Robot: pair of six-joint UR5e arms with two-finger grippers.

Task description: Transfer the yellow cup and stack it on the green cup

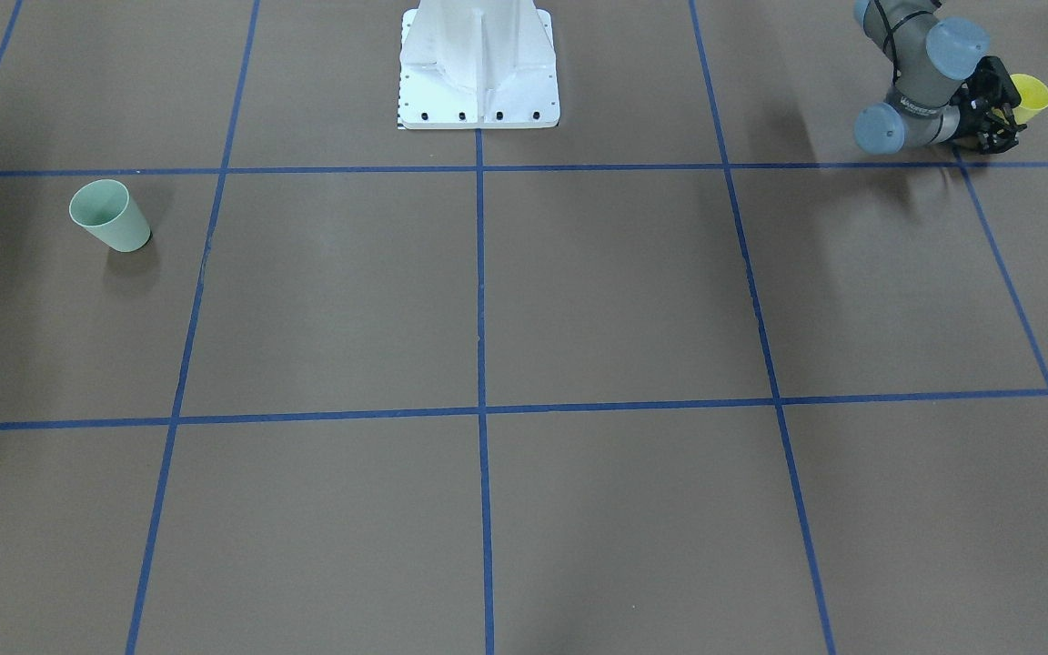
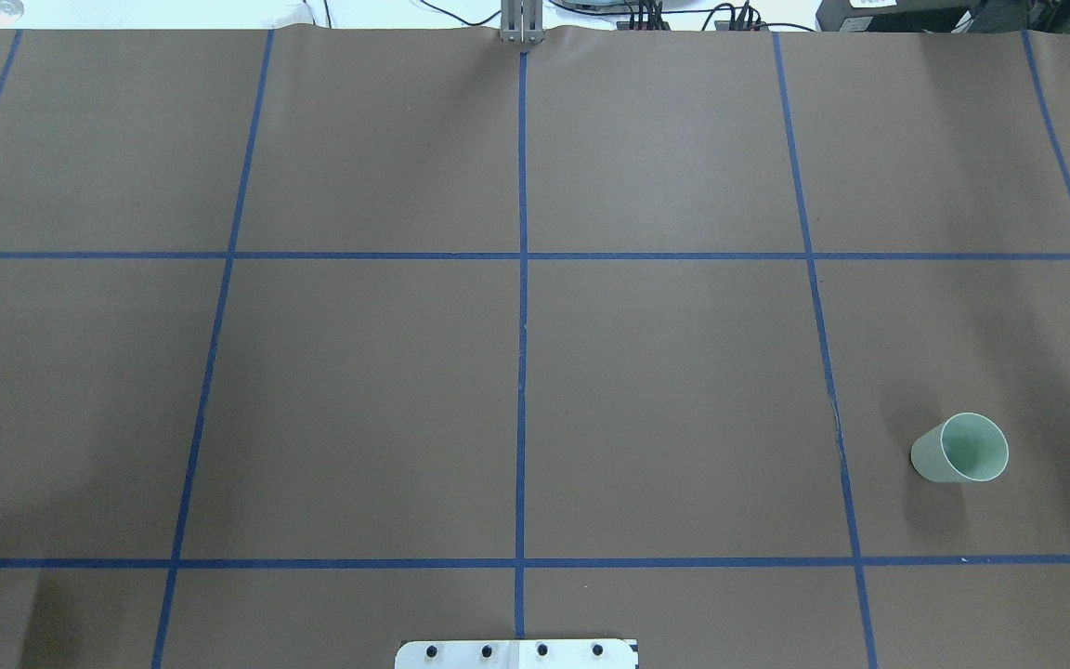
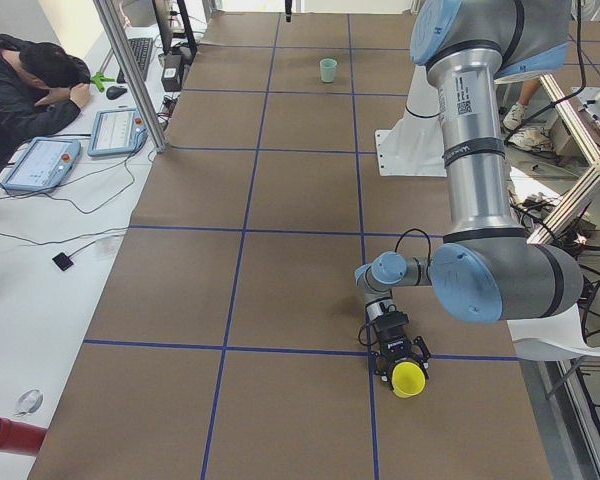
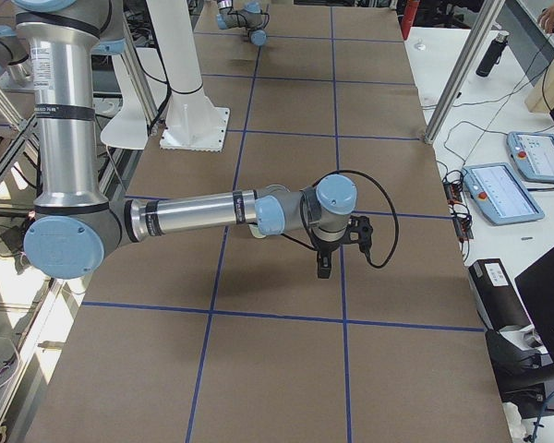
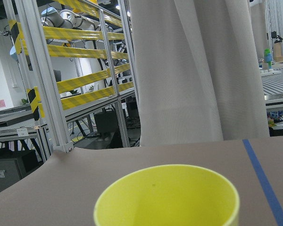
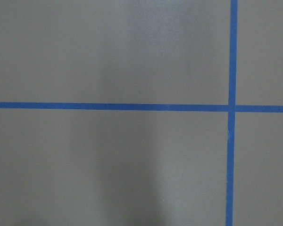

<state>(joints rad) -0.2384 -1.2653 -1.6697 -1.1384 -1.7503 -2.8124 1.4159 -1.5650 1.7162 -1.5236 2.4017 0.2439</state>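
No writing is clear enough to read.

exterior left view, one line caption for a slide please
Left gripper at the yellow cup at the near end of the taped table, green cup upright toward the far end.

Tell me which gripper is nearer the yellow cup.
Left. The left gripper is right at the yellow cup, with its fingers flanking the cup. The right gripper hangs over the table far away, toward the opposite end.

A robotics lab — blue-taped grid table [image 2: 665, 372]; teach pendants [image 3: 40, 163] beside it; hazard-striped aluminium framing [image 5: 80, 82].
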